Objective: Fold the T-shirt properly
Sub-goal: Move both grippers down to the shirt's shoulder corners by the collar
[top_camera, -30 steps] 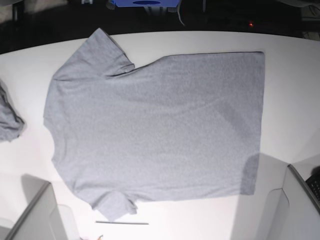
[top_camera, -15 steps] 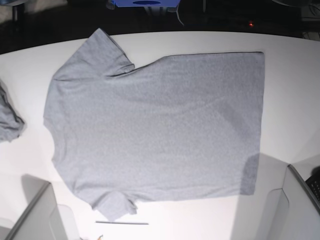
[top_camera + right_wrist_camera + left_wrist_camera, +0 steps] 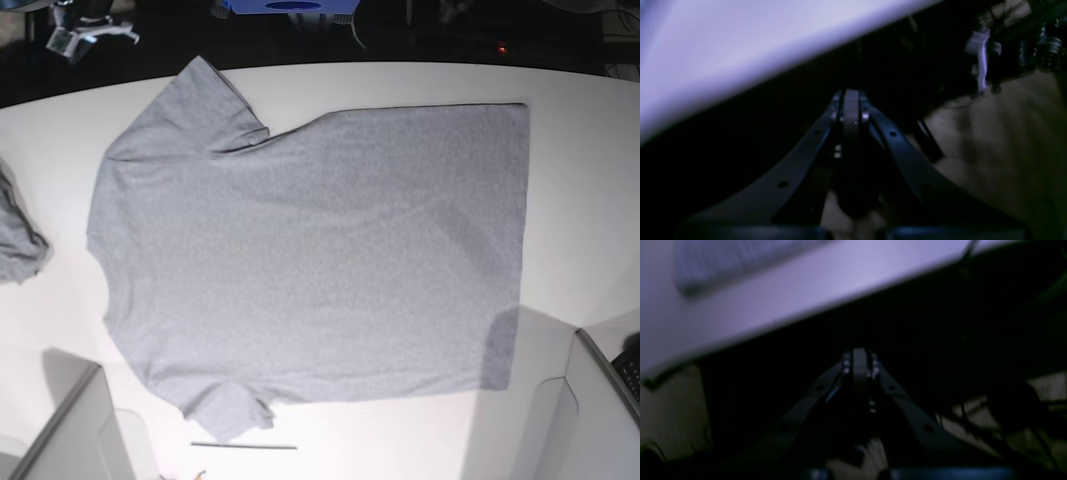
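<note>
T-shirt (image 3: 310, 260) flat, plain side up; lettering hidden.

No legible text, label, brand, number or sign: the T-shirt (image 3: 310, 260) spread across the middle of the desk (image 3: 580, 180) shows its plain grey side, and both wrist views are too dark and blurred to read.

The base view is bright and evenly lit from above, the white tabletop (image 3: 585, 200) nearly blown out, grey shadows in its lower corners. Both wrist views are dim, soft and violet-tinted, the fingers (image 3: 850, 110) mere dark silhouettes.
</note>
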`<state>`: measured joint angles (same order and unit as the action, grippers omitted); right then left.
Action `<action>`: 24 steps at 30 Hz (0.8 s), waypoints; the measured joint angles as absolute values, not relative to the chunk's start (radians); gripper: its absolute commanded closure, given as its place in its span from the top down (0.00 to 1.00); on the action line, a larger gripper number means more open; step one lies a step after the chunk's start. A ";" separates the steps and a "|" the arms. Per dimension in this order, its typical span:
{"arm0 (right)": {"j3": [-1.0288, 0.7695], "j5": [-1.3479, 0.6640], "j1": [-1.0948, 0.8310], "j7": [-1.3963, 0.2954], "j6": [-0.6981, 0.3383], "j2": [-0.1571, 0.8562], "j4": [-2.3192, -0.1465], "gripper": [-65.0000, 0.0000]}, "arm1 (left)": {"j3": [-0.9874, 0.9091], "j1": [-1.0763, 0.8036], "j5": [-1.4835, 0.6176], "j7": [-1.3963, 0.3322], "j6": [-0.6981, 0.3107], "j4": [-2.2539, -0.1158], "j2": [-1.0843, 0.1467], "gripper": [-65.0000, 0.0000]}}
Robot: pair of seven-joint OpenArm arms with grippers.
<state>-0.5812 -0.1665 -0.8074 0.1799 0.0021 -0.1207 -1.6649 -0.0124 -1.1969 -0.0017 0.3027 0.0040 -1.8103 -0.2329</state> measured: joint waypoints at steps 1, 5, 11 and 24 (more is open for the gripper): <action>-0.579 -0.205 -0.807 0.173 0.004 -0.121 -1.696 0.00 | -0.025 -1.193 -0.001 0.303 0.004 -1.816 -0.232 0.00; -0.579 -0.333 -0.791 0.070 0.017 -0.117 -1.848 0.00 | -0.028 -1.150 -0.001 0.297 0.007 -1.850 -0.224 0.00; -0.581 -0.494 -0.667 -0.258 0.004 -0.116 -1.967 0.00 | -0.071 -1.151 -0.002 0.302 0.004 -1.909 -0.224 0.00; -0.598 -0.921 -0.594 -0.580 0.011 -0.013 -1.966 0.61 | -0.286 -1.084 -0.489 0.292 0.007 -1.900 -0.221 0.29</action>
